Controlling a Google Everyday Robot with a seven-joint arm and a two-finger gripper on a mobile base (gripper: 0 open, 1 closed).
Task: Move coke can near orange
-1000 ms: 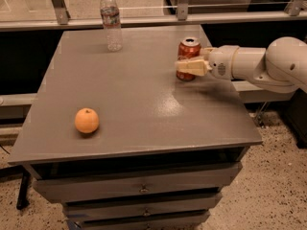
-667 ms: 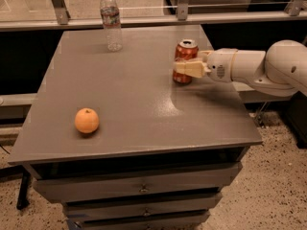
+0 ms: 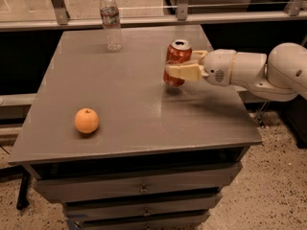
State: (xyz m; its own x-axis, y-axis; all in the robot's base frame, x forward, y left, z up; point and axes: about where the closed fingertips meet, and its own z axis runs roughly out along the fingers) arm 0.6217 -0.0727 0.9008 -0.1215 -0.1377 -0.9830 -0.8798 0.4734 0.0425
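The red coke can [image 3: 176,57] with a silver top is held a little above the grey table [image 3: 129,95], right of its middle. My gripper [image 3: 179,71] reaches in from the right on a white arm and is shut on the can's lower half, with a cream finger across its front. The orange [image 3: 87,120] lies on the table near the front left, well apart from the can.
A clear plastic water bottle [image 3: 111,20] stands at the back of the table. A metal railing [image 3: 144,19] runs behind it. Drawers [image 3: 139,190] sit under the tabletop. The table's right edge is below my arm.
My gripper has carried the coke can leftward toward the table's middle. The orange and the bottle have not moved.
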